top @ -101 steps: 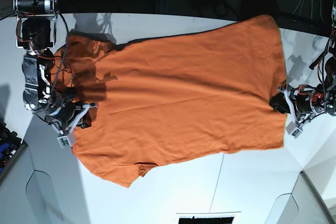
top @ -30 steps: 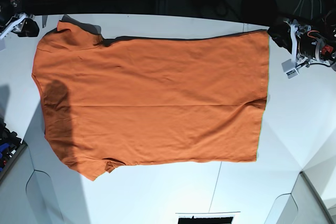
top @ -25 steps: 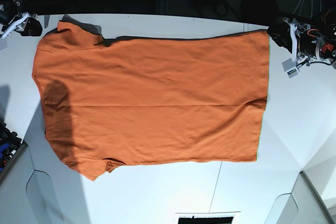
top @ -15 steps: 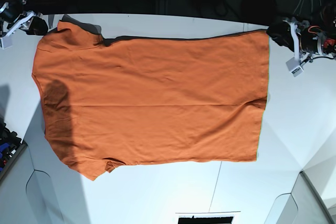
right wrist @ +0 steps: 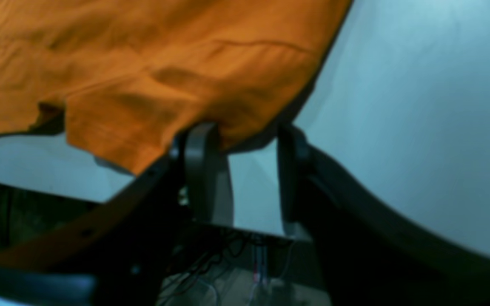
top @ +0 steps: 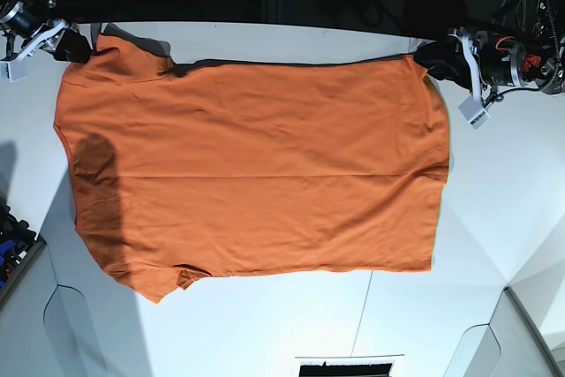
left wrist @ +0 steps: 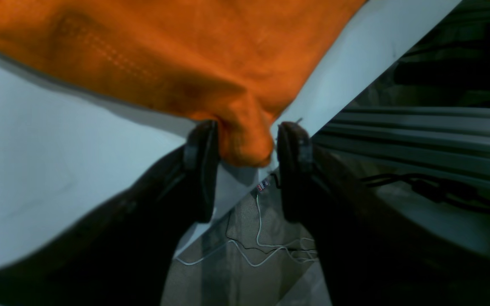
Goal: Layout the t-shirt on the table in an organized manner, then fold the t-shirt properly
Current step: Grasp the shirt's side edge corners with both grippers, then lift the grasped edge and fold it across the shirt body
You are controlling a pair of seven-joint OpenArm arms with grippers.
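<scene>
**Both grippers closing in on the far corners**

Moved in from half a second back: left gripper (top: 433,57) now over the far right corner of the t-shirt (top: 256,165), right gripper (top: 78,46) up against the far left sleeve. Spread flat on the table (top: 291,324), orange cloth reaching from left sleeve to right hem, near edge well short of the near side.

From the left wrist: jaws parted around a bunched corner of fabric (left wrist: 245,140), fingers (left wrist: 202,170) beside it, not clenched tight. From the right wrist: jaws parted too, sleeve edge (right wrist: 236,123) hanging between them, grip uncertain through the blur.
</scene>
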